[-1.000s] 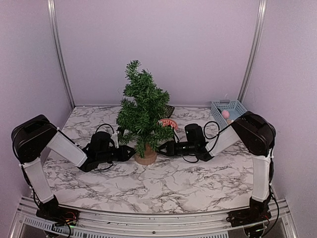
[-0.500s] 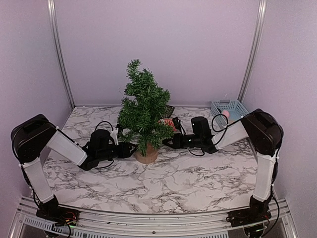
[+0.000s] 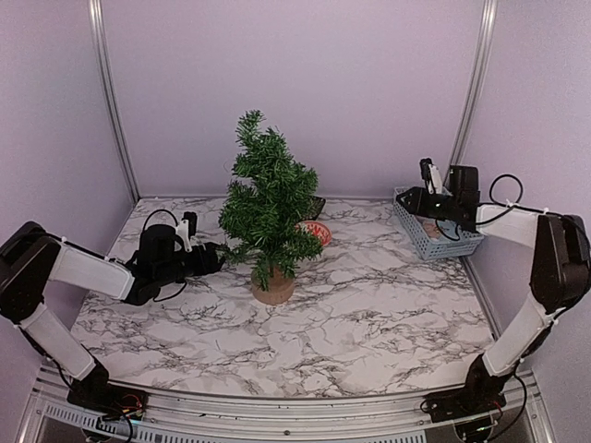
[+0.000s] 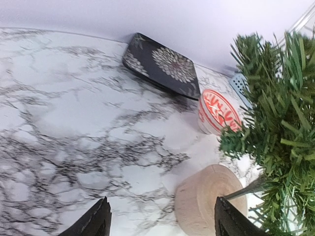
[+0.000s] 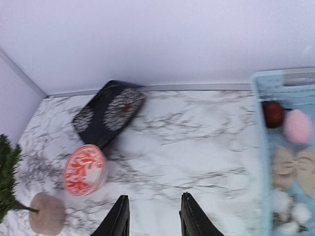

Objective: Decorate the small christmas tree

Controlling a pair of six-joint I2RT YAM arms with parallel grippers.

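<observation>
Tree: small christmas tree point(image 3: 268, 212), one, upright, middle of counter point(image 3: 369, 323).
Edge: basket point(image 3: 451, 249), one, right-rear corner.
Room: wide marble between them.
Left end effector point(image 4: 162, 221): apart, left of tree.
Right end effector point(image 5: 153, 219): apart, beside basket.

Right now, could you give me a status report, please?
Left hand open, empty, beside upright dark-green bristly tree. Right hand open, empty, at pale-blue plastic basket. Red-patterned round bowl behind tree.

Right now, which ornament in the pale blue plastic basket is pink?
The round pink ball, beside the dark red ball and the beige bow.
</observation>
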